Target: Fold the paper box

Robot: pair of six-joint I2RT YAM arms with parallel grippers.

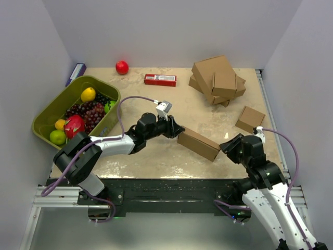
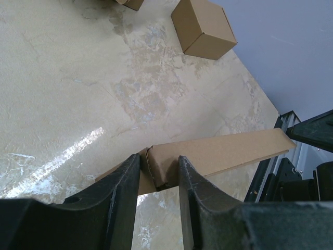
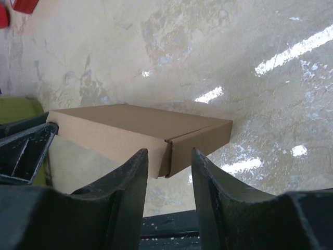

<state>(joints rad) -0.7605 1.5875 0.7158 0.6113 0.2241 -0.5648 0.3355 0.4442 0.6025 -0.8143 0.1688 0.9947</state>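
From where I stand, the paper box point(image 1: 199, 143) looks as good as made: it is held as a thin, closed brown slab above the table point(image 1: 156, 161), out in the middle towards the near edge, set slantwise between the two arms. The left gripper point(image 1: 176, 128) has the box's left end between its fingers point(image 2: 122, 192). In its wrist view the cardboard fills the gap from one finger to the other, so I take those jaws to be closed on that end, pinning it. The right gripper point(image 1: 227, 144) is at the opposite end with its jaws parted. Seen from its own wrist, the near corner, where a side flap meets the front wall, sits in the gap just ahead of the fingers point(image 3: 130, 182), and I see no contact there.

My reading is that this is the finishing step: one arm steadies the box while the other comes in to press or tuck the last flap. I'd say the next move calls for the right arm to ease forward squarely onto that seam while the left keeps a firm hold, so the light box does not swing or spring open.

The stack of cardboard boxes point(image 1: 217, 79) and the small brown box point(image 1: 250, 119) sit well apart at the far right, and the green tub point(image 1: 52, 112) of fruit is off to the left, none of them in the way
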